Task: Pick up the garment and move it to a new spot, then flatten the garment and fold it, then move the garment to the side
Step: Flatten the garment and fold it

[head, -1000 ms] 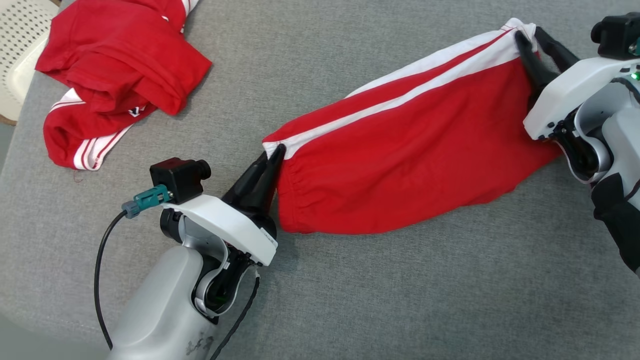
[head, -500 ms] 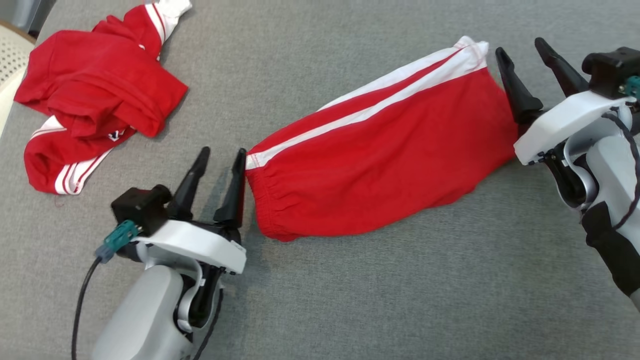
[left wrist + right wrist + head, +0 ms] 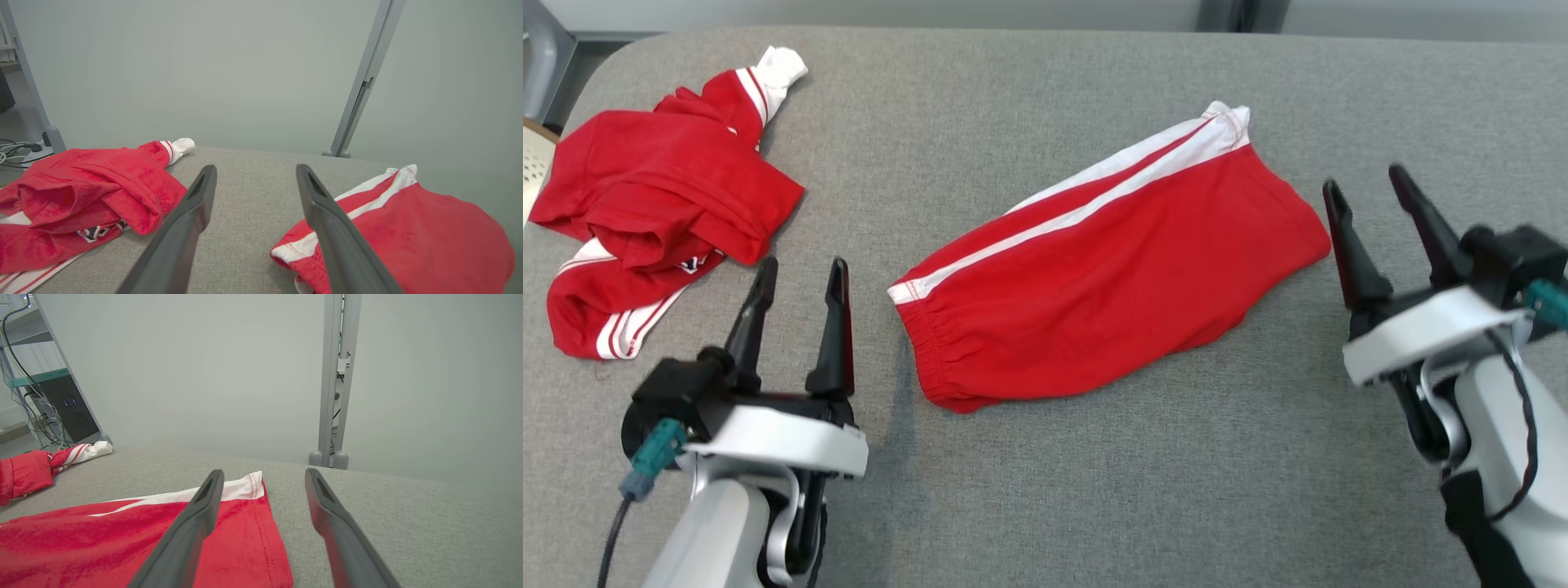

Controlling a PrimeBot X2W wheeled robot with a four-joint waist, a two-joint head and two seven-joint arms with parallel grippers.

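The garment [image 3: 1111, 269], red shorts with white side stripes, lies folded and flat on the grey table [image 3: 1045, 490], slanting from lower left to upper right. My left gripper [image 3: 800, 273] stands open just left of its waistband end, apart from the cloth. My right gripper [image 3: 1368, 180] stands open just right of the garment's leg end, clear of it. In the left wrist view the garment [image 3: 408, 232] lies to the right of my open fingers [image 3: 322, 208]. The right wrist view has the garment [image 3: 143, 539] at lower left, partly behind my left finger [image 3: 200, 514].
A second red garment with white stripes [image 3: 654, 196] lies crumpled at the table's far left, also in the left wrist view [image 3: 81, 192]. Beyond the far table edge stand grey frame posts [image 3: 335, 379] and a shelf with cables [image 3: 49, 392].
Both grippers let go of the garment's ends, opened wide and drew back toward me. The garment now lies free on the table. The head camera has shifted, showing more of the far edge.
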